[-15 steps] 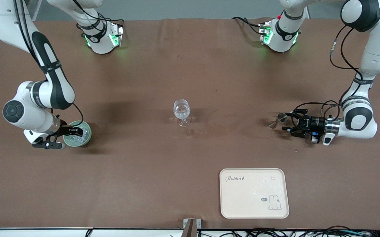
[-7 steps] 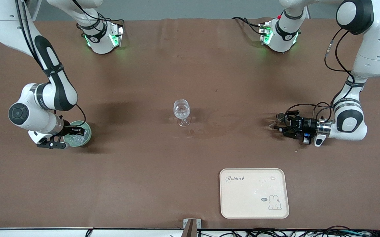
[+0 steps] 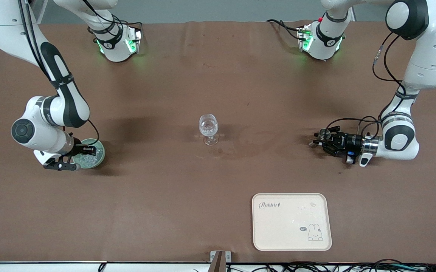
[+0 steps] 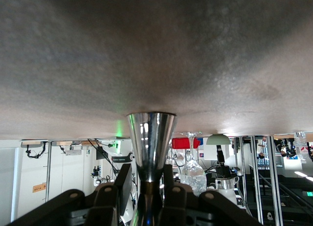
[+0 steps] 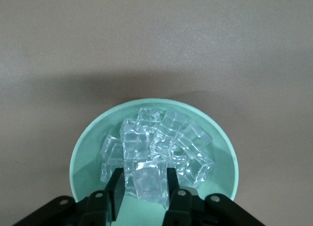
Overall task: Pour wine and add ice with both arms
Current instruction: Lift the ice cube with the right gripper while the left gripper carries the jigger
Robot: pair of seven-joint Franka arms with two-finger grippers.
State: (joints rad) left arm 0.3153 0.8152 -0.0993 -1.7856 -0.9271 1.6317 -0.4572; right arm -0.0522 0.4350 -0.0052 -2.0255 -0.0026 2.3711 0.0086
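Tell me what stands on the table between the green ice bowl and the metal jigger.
Only the stemmed glass, about midway between green bowl and jigger; the front view shows it.

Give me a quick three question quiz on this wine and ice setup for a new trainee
1. True or false: the ice lies heaped on the rabbit tray.
2. What does the left gripper close around?
3. The right gripper grips: A) a lump of ice B) the stemmed glass C) nothing.

Key:
1. False; it sits in the green bowl.
2. The waist of the metal jigger.
3. A.
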